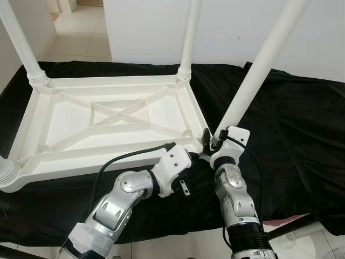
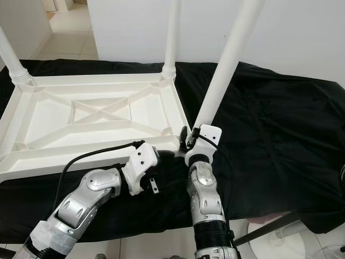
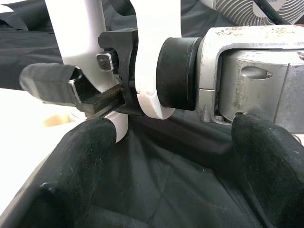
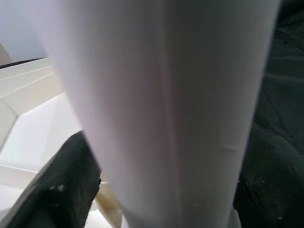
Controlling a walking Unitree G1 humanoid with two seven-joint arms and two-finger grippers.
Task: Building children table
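A white plastic children's table lies upside down on a black cloth. Upright legs stand at its far left corner and far right corner. A third leg leans to the right at the near right corner. My right gripper is shut on the base of that leg, and the right wrist view has the leg between both fingers. My left gripper is open just beside it at the same corner, its fingers wide apart, facing the right gripper's wrist.
A ribbed leg end shows at the near left corner. The cloth covers the worktop to the right of the table. A white wall stands behind, with a tiled floor at the far left. A dark bar and a white base sit at the lower right.
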